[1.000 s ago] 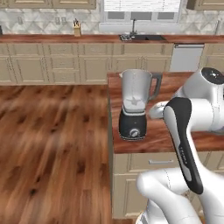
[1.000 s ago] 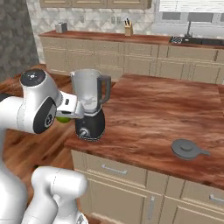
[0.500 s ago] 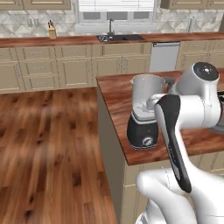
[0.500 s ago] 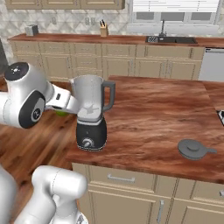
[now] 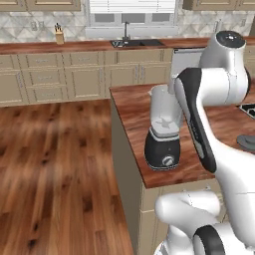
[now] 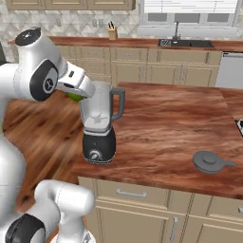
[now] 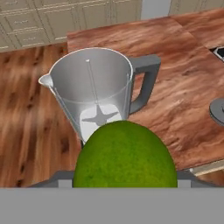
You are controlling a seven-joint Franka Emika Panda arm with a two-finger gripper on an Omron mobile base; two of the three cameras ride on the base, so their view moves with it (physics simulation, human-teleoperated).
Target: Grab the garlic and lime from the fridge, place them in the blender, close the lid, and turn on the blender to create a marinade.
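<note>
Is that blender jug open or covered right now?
Open. The blender jug shows its bare blades from above, and the lid lies apart on the counter.

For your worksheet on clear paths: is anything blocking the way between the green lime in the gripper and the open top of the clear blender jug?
Nothing visible does. The round green lime is held just short of the clear tapered blender jug, whose mouth is open. The round dark grey lid lies apart on the wooden counter.
</note>
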